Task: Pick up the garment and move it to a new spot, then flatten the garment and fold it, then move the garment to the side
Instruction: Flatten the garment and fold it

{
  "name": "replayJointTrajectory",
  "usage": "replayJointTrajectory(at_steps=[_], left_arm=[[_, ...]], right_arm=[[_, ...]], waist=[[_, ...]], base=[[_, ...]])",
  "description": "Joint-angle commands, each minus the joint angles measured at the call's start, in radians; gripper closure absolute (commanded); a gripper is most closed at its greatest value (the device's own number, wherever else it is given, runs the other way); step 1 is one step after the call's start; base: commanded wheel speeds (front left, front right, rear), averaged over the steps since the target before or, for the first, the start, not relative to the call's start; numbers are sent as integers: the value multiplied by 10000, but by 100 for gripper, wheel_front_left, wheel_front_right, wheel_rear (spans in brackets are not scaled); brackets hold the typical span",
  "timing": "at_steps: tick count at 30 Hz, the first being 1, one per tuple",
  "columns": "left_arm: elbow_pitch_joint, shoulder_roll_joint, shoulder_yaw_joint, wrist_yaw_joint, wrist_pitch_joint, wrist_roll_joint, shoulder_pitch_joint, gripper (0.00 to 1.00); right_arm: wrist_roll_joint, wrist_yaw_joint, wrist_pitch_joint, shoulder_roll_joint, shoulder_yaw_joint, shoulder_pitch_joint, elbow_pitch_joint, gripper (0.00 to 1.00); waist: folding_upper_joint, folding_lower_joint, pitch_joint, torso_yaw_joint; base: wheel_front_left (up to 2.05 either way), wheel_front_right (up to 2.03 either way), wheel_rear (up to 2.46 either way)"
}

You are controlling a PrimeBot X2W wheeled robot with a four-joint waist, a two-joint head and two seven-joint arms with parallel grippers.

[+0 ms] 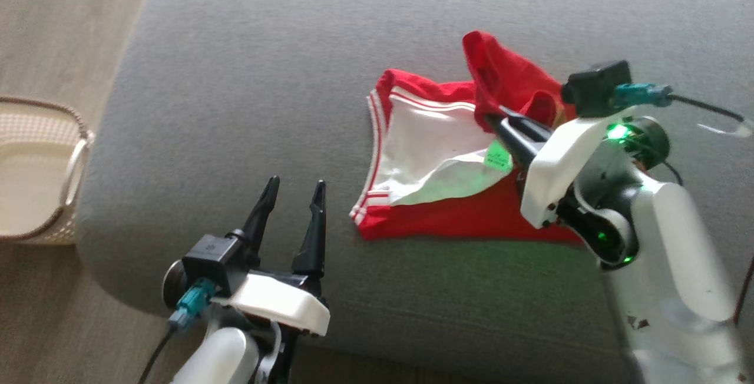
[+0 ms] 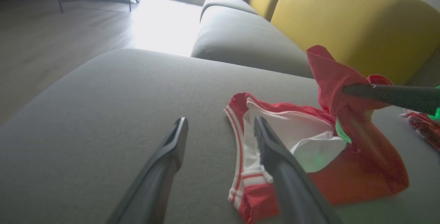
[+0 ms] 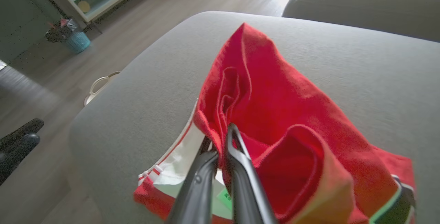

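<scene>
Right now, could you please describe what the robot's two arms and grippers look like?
Both the left gripper and the right gripper have two long, tapered black fingers on a white moulded shell. Each carries a small black box camera with a teal plug and dark cable. The forearms are smooth, pale silver-white; green lights glow at the right wrist.

grey seat (image 1: pixel 265 78) | yellow backrest (image 2: pixel 343 21) at its edge | pale basket (image 1: pixel 41 128) on wood floor (image 1: pixel 53 19) by seat's left edge | blue bin (image 3: pixel 78 41) on floor
</scene>
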Motion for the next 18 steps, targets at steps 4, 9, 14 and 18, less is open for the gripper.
replayJointTrajectory(at_steps=[4,9,14,18], left_arm=[[-191,-28,398,-106,-89,13,12,0],[-136,-110,398,-188,-90,42,68,0],[-104,-167,399,-243,-90,91,77,0],[-71,-217,411,-277,-90,110,74,0]], right_arm=[[202,-4,-362,142,559,-573,188,100],[500,-4,-766,142,912,-993,976,100],[593,-4,-1123,142,1116,-1508,2028,100],[761,-4,-1288,142,1408,-1809,2839,100]], waist=[[0,-1,-46,628],[0,-1,3,1003],[0,-1,120,1276],[0,-1,184,1411]], base=[[0,0,0],[0,0,0],[0,0,0],[0,0,0]])
